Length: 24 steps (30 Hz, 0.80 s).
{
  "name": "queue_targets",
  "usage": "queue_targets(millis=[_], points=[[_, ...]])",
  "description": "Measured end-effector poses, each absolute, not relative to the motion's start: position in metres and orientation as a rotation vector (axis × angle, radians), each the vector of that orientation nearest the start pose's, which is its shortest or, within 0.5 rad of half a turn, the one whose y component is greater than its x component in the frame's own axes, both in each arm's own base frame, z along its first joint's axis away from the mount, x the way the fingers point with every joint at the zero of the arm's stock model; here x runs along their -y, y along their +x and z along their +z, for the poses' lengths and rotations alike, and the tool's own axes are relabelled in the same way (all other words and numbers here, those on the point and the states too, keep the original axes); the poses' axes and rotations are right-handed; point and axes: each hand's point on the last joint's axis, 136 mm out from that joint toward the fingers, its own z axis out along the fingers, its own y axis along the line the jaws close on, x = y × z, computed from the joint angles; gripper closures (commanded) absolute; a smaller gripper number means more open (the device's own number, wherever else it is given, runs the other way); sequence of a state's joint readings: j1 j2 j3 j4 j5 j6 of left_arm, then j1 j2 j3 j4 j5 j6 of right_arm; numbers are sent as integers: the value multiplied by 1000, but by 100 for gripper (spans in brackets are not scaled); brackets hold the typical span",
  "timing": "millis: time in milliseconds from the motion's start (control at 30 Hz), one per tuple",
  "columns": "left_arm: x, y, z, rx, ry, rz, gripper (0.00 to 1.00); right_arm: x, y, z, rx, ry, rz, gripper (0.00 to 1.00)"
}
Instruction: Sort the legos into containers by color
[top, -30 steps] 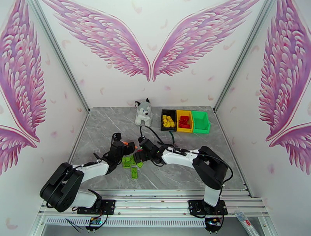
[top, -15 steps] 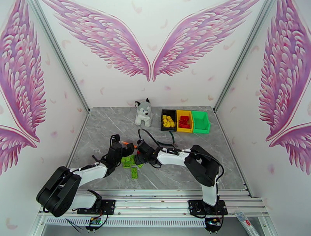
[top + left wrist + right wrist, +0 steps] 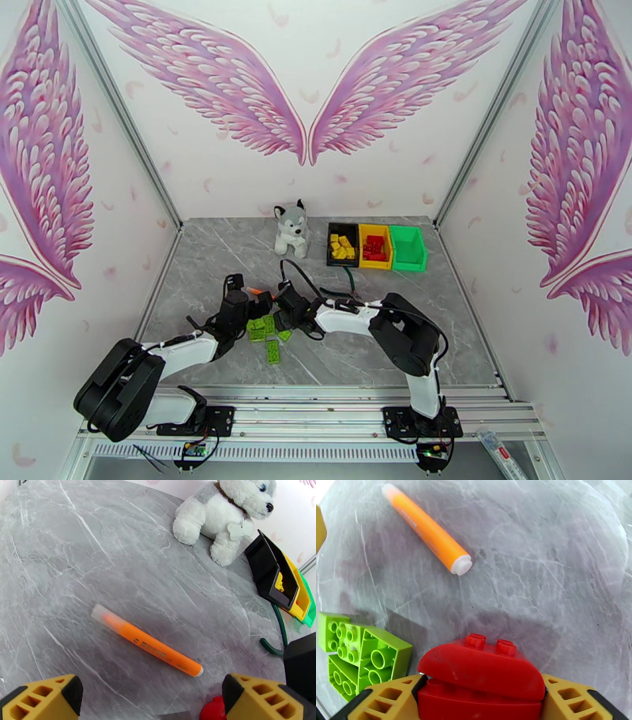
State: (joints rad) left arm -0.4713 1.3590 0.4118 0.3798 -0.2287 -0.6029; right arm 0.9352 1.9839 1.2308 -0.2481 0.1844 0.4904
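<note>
Top view, risk of a knock: the left hand point(image 3: 235, 298) and the right hand point(image 3: 286, 303) sit close together over the green bricks point(image 3: 265, 335) on the counter point(image 3: 205, 253). A lift or swing by either arm could strike the other or scatter the pile.
Top view, risk on the carry: the black bin point(image 3: 342, 245) has yellow bricks in it and the yellow bin point(image 3: 374, 246) has red ones, with the green bin point(image 3: 407, 251) beside them. All three stand well apart from the hands at the far right, so a weak hold could drop the load on the way or over the wrong bin.
Top view, pose: both arms reach forward and bend inward, low over the counter.

Left wrist view, risk: the orange marker point(image 3: 146, 640) lies just ahead of the left hand point(image 3: 150, 701). A push forward would roll it. The other arm's dark body is very near the right-side finger, so contact is likely if either shifts.
Left wrist view, pose: fingers spread wide with nothing between them, tilted down at the counter. The toy dog point(image 3: 221, 515) is beyond.

Right wrist view, risk: the right hand point(image 3: 480, 701) has the red brick point(image 3: 482, 673) between its pads, which seem to touch both sides. The brick is rounded and looks like two stacked parts, so it could twist out or split. The green bricks just to the left could get dragged.
Right wrist view, pose: hand angled down and forward. I cannot tell whether the brick is off the counter.
</note>
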Motion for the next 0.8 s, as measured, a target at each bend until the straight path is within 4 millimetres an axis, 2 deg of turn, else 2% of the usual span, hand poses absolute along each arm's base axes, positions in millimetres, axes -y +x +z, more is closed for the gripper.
queue_targets(millis=[167,367,433,700,800], points=[[141,339,76,-2143,-241,-407,1,-347,308,35,-2530,-466,308,36],[197,346,83,-2142,-98,-502,1,-305,320,68,-2488,-343,325,38],[214,349,84,-2136,-60,-539,1,-289,325,73,-2481,-296,323,39],[275,354,85,-2138,84,-648,1,-232,334,64,-2517,-142,290,41],[305,353,91,-2127,170,-713,1,-205,350,69,-2493,-19,324,41]])
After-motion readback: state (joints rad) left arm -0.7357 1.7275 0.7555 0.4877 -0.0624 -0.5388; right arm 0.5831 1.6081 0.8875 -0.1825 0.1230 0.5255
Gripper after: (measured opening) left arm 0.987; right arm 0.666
